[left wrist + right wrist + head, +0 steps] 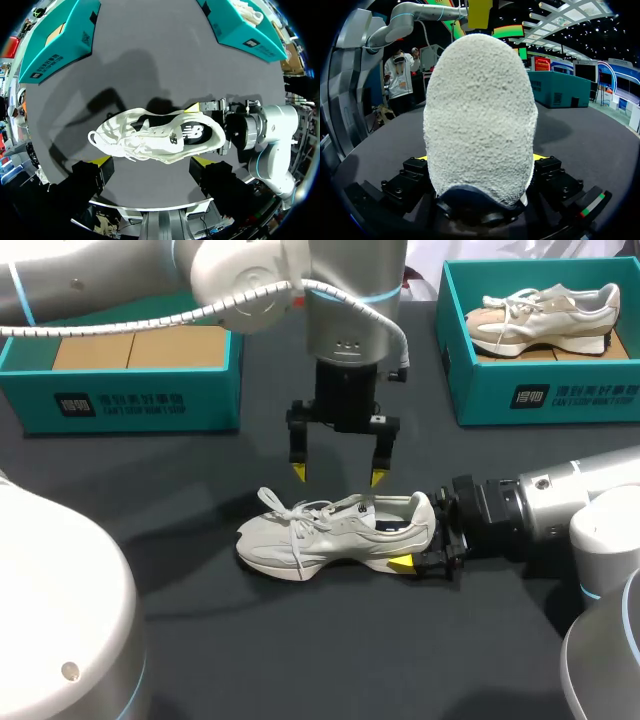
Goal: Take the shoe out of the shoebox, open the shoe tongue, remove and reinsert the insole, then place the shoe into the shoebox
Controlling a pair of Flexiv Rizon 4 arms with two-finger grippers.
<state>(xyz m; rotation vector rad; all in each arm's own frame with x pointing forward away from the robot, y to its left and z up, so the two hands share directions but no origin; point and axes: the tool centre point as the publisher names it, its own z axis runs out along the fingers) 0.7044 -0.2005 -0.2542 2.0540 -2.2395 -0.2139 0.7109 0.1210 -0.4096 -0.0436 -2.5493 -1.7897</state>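
Note:
A pale grey sneaker [335, 530] stands upright on the dark table, toe to the left, laces loose. My right gripper [420, 535] comes in from the right and is shut on the heel, one yellow tip [400, 562] showing at the sole side. In the right wrist view the heel [480, 120] fills the space between the fingers [422, 158]. My left gripper [338, 475] hangs open just behind and above the sneaker, touching nothing. In the left wrist view the sneaker [160, 137] lies ahead of the open gripper [152, 161], with the right gripper [215, 125] at its heel.
An open teal shoebox [120, 390] with a bare cardboard floor stands at the back left. At the back right, a second teal box [540, 390] holds another pale sneaker [545, 320]. Dark tabletop lies in front of the held shoe.

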